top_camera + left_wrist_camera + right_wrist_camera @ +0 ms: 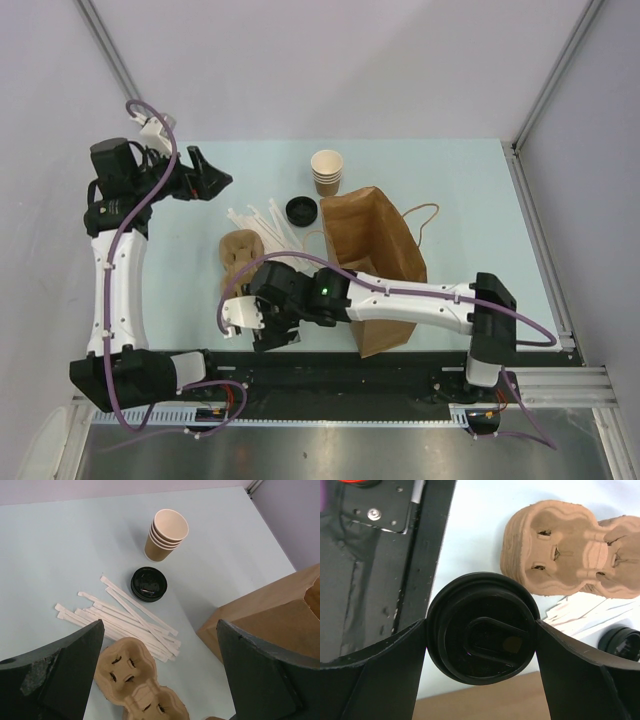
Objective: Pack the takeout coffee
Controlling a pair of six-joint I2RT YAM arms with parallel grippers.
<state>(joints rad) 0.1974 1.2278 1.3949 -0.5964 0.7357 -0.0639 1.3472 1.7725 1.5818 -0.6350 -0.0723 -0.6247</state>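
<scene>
Evidently the right pincer grips the round black takeout coffee cup lid by its rim; left pincer gapes empty.

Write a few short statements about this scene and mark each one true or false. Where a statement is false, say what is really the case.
1. The right gripper grips a round black lid between its fingers. True.
2. The brown paper bag is folded shut. False: its mouth is open.
3. The left gripper is shut on the stack of lidless cups. False: it is open and empty, apart from the stack.
4. The pulp cup carrier lies beside the paper-wrapped sticks. True.
</scene>
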